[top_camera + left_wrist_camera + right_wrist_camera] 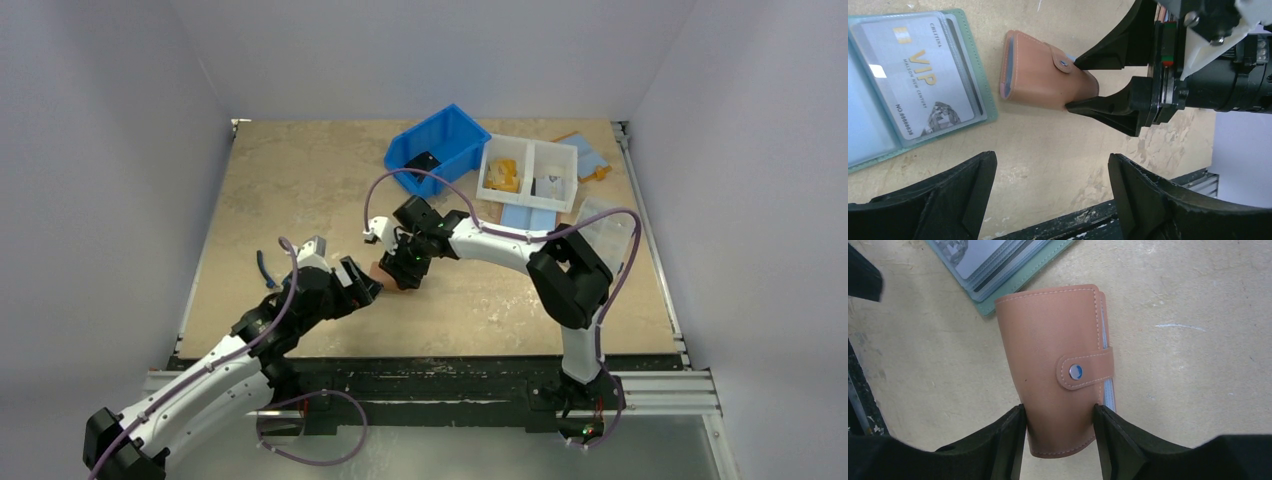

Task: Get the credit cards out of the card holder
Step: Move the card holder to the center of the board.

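Straddling the card holder [1058,370] at its 6 o'clock end, your right gripper [1059,416] has one black finger at each long side, and its jaws are opening. The holder is a small salmon-brown wallet with pale stitching along its edges. It lies flat on the table [300,180] and is folded shut, with its tab [1083,369] fastened by a round silver stud. A thin light-blue edge shows along its 3 o'clock side in the right wrist view.

Your left gripper [1052,162] hangs at 6 o'clock of the holder in its own camera. Its jaws are wide apart, with bare tabletop between them and nothing held.

The left wrist view gives you what the right one crops: a green-edged folder [923,85] just beside the holder at 9 o'clock, lying open with a grey VIP card [918,80] behind a clear sleeve. The right wrist camera catches only a corner of that folder, at 11 o'clock.

From above, the holder shrinks to a brown patch under the right gripper, just 7 o'clock of the table's centre — stitching and stud cannot be made out there. Only that view shows the blue bin [437,148] at 1 o'clock of the holder and the white divided tray [528,172] further toward 2 o'clock.
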{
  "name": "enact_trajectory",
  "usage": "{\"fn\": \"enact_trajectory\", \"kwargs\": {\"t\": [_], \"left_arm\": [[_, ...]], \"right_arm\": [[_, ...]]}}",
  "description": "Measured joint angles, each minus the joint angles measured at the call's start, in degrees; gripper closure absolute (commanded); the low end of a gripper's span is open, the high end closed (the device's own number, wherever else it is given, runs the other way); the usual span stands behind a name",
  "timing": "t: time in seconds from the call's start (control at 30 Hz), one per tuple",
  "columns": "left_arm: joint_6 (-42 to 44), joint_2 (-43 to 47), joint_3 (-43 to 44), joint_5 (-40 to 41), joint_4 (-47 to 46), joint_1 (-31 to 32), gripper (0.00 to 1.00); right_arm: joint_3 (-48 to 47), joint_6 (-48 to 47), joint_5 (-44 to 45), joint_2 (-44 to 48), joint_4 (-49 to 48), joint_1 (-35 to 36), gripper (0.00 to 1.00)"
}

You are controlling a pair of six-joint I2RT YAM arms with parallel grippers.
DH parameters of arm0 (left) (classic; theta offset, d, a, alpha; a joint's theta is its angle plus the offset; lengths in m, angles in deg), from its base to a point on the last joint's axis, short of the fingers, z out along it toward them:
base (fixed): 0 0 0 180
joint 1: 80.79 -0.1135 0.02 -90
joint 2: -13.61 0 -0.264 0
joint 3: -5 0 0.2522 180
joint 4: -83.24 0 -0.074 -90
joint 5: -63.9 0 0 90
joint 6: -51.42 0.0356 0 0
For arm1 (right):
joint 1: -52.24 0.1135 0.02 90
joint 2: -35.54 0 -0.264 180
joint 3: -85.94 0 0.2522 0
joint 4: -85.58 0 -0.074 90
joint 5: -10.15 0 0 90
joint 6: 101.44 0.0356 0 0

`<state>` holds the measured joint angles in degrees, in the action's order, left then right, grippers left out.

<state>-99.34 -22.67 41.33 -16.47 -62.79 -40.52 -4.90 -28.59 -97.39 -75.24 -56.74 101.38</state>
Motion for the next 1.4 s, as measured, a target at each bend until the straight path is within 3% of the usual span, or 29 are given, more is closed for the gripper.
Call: {"fn": "enact_trajectory", "kwargs": {"t": [0.1,0.37,0.63,0.9,1.17,1.4], "left_arm": [[-3.5,-2.1,-3.0,-1.4,-5.2,0.0,0.12],[-11.3,-9.2,-7.3,-3.9,-13.9,0.0,0.1],[-17.8,-13.7,-7.3,-4.8,-19.7,0.9,0.11],[-23.3,-23.1,-6.2,-2.8,-21.8,3.0,0.13],[-20.7,-34.0,-0.7,-0.7,-27.8,3.0,0.11],[-24.2,-36.3,-0.6,2.4,-30.7,3.0,0.23]], "right_arm": [[5.3,1.4,0.3,3.1,-4.6,-0.1,0.39],[15.8,0.5,-0.7,10.9,-7.2,0.0,0.01],[16.2,-2.6,-6.9,12.8,-2.7,-1.9,0.01],[16.2,-8.0,-14.8,18.4,3.4,-10.8,0.01],[18.2,-8.3,-20.4,21.3,1.9,-12.7,0.01],[18.7,-8.2,-22.3,21.3,0.9,-14.0,0.01]]}}
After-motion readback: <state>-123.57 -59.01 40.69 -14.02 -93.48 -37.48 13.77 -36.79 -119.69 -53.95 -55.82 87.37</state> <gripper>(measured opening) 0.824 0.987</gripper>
